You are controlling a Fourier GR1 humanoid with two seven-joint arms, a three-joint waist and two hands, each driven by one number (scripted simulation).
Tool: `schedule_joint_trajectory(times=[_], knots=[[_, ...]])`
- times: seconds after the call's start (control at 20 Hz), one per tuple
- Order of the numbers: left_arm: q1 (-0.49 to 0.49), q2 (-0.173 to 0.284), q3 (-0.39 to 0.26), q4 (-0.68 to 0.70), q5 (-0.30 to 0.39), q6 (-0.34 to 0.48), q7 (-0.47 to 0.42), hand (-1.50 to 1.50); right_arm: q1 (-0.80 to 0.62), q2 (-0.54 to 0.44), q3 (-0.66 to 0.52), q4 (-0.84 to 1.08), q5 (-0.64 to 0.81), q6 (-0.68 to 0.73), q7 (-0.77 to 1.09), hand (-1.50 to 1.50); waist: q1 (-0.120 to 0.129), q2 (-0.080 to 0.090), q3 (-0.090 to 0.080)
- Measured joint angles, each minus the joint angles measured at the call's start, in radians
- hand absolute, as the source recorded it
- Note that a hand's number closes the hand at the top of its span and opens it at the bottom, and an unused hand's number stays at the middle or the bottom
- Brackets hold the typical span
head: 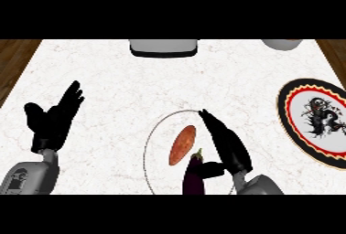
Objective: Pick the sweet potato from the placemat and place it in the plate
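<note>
The sweet potato [182, 145] is shown lying on the placemat [154, 137] — a pale round mat marked only by its thin dark rim, almost the same tone as the white marbled counter [135, 82]. The tuber is an elongated, orange-brown body tapered at both ends, set slightly aslant. Just beside its lower end an eggplant [194, 176] is seen, dark purple and glossy, with a small green stem.

The right hand [226, 141] is held to the right of the sweet potato, fingers straight and pointing up the view, thumb spread toward the eggplant; nothing is grasped. Whether the thumb touches the eggplant cannot be told. The left hand [51, 121] is shown resting open at the left, well apart from the mat, fingers up and empty.

The plate [317, 118] is placed at the right edge — round, with a red and black scalloped border and a dark figure on its white centre. It is partly cut off by the view's edge.

The sweet potato is judged to be stiff, fairly light and dull-skinned, so little slip is expected. A hold across its thick middle, fingers on one long side and thumb on the other, is judged best, with the eggplant avoided.
</note>
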Motion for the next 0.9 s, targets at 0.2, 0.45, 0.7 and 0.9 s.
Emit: schedule_joint_trajectory(times=[0.2,0.45,0.7,0.9], knots=[[0.005,-0.014,0.012,0.030,-0.015,-0.009,-0.031,0.00,-0.026,0.018,-0.004,0.016,0.020,0.076,0.048,-1.50,-0.001,0.000,0.000],[-0.006,-0.033,0.021,0.016,-0.034,-0.010,-0.010,0.00,-0.085,0.087,-0.033,0.101,0.052,0.129,0.068,-1.50,-0.001,0.000,0.000],[-0.014,-0.036,0.047,0.015,-0.043,-0.032,0.002,0.00,-0.106,0.131,-0.061,0.184,0.105,0.127,0.046,-1.50,-0.001,0.000,0.001],[-0.011,-0.051,0.053,0.032,-0.057,-0.042,-0.012,0.00,-0.157,0.150,-0.059,0.260,0.111,0.107,0.052,-1.50,0.001,0.001,0.001]])
